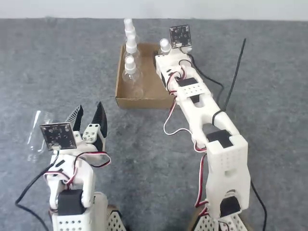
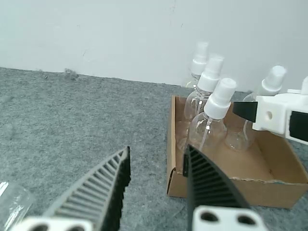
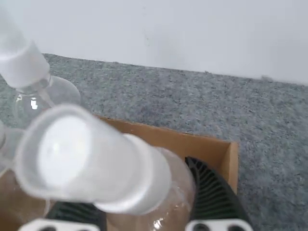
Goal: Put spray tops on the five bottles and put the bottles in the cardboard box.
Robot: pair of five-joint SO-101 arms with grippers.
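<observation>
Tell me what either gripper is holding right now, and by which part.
The right gripper holds a bottle by its clear body, just below its spray top. The left gripper is open and empty.

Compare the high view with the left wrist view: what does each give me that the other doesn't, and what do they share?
The high view adds the right arm at full length, reaching to the cardboard box, and a thin clear tube lying on the carpet beside the left arm. The left wrist view adds a side-on look at the three capped bottles, standing upright in the box. Both show the box, those three bottles, the fourth bottle in the right gripper, and the open left gripper.
</observation>
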